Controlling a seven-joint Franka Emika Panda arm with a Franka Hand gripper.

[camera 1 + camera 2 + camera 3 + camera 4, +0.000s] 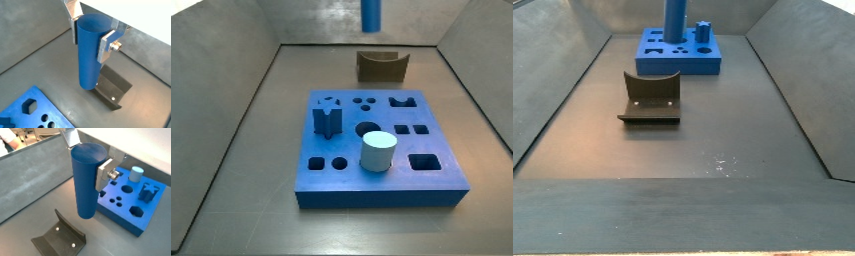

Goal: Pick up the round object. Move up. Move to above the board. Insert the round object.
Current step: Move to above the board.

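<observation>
Wrist views: the gripper (pixel 92 31) hangs above the grey floor with its silver fingers (pixel 105 46) pinching the round object (pixel 89 52) near its upper end, one plate on each side. The blue rod hangs upright, its lower end free in the air, above and just beside the fixture (pixel 112 89). In the opposite wrist picture the gripper (pixel 90 158) and the round object (pixel 87 180) look the same, with the fixture (pixel 59 237) below on the floor and the board (pixel 127 203) off to one side.

Side views: only the lower part of the round object (pixel 370 13) shows, high above the fixture (pixel 381 66), clear of the floor. The board (pixel 384 150) lies flat, well apart from the rod. Standing in the board's holes are a pale cylinder (pixel 377 152) and a dark blue star-shaped block (pixel 327 118). In the opposite side picture the round object (pixel 675 22) stands out against the board (pixel 680 53) behind it, with the fixture (pixel 651 97) nearer the camera. The gripper itself is out of frame in both side views.
</observation>
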